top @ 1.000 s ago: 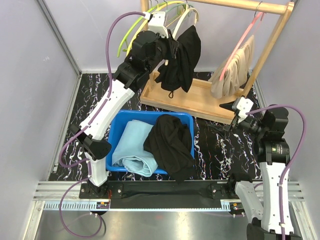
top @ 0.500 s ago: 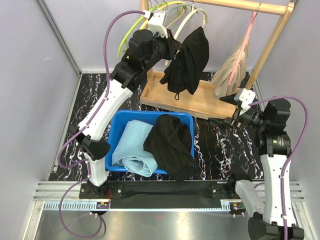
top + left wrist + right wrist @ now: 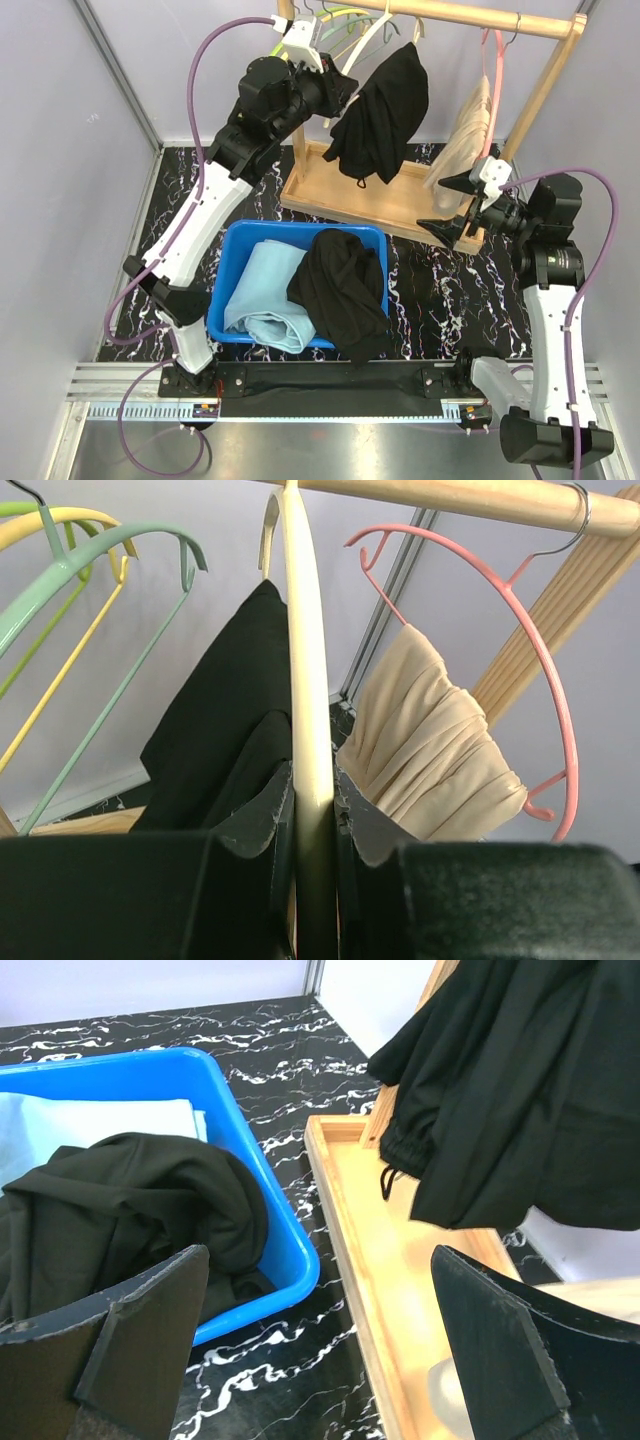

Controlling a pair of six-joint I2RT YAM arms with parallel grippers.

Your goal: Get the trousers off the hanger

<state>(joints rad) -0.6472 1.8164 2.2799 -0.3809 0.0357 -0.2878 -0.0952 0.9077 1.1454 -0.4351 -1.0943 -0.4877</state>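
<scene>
The left jaws clamp the cream hanger (image 3: 305,630) bearing black trousers (image 3: 385,110); the right jaws, wide apart, probably must next seize and pull them off.

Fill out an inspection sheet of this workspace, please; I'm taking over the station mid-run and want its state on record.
Surface: black marbled table with a blue bin on it.
Job's things: light blue trousers and black trousers in the bin; second black pair on the cream hanger; beige trousers on the pink hanger.
Clutter: nothing seen.
Grippers: left gripper has its fingers clamped on the cream hanger; right gripper open, holding nothing, near the beige trousers.
Cables: a purple cable loops from each arm.
Surroundings: wooden rack, empty green and yellow hangers, plain walls.
</scene>
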